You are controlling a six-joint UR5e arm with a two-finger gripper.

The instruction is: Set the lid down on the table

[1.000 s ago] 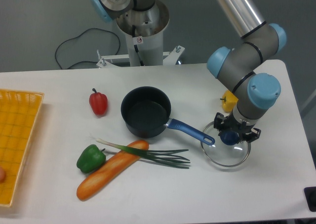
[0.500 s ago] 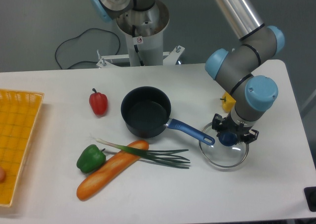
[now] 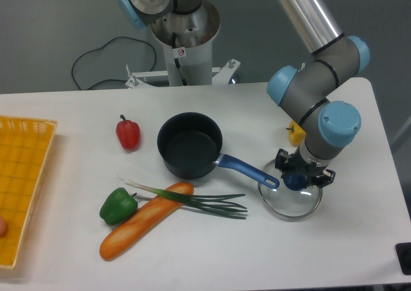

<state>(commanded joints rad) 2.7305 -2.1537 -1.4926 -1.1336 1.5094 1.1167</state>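
Broadly, the table [image 3: 212, 252] fills the lower part of the view, a white top with rounded corners. Above its right side the arm [image 3: 321, 79] reaches down, its silver tube ending in grey joints with pale blue caps. At the left edge lies a yellow woven tray [image 3: 22, 175], cut off by the frame. Near the middle stands the dark pot [image 3: 189, 144], uncovered, its blue handle pointing right and down so that the handle's tip ends right at the left rim of the lid. The lid [image 3: 289, 200] is right of the pot, low over or on the table below the arm's wrist; I cannot tell if its rim touches the surface. In front of the pot a baguette [image 3: 144, 221] lies slanted, with green spring onions [image 3: 192, 200] laid across its upper end. A green pepper [image 3: 117, 205] sits just beside the baguette's left side, and a red pepper [image 3: 128, 132] stands left of the pot, apart from it. A small yellow thing [image 3: 295, 133] peeks out behind the arm. The gripper [image 3: 297, 177] is at the lid's blue knob with its dark fingers on either side of it, apparently pinching it.
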